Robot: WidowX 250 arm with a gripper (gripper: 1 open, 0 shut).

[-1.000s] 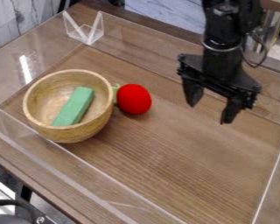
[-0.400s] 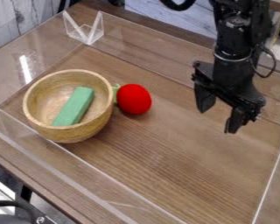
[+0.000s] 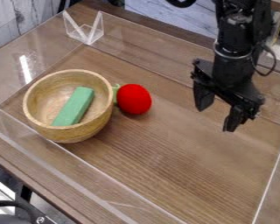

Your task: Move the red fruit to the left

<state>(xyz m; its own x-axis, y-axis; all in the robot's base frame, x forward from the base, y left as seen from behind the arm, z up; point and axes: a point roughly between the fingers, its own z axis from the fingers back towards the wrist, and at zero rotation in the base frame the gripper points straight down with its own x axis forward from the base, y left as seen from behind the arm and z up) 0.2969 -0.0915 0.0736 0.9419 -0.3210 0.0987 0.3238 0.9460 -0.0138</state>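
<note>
The red fruit [image 3: 134,99] is a small, bright red ball resting on the wooden table just right of the wooden bowl [image 3: 43,118]. My gripper [image 3: 217,118] hangs to the right of the fruit, well apart from it, pointing down over the table. Its two dark fingers [image 3: 234,116] stand spread, open, with nothing between them. The black arm rises from the gripper toward the top right of the view.
A green rectangular block [image 3: 73,106] lies inside the bowl. Clear plastic walls [image 3: 25,48] fence the table on all sides. A small clear stand [image 3: 84,29] sits at the back left. Bare wood stretches across the front and right.
The gripper has shifted a little to the right and down in the view, away from the fruit, and then held still. The fruit and the bowl have not moved.
</note>
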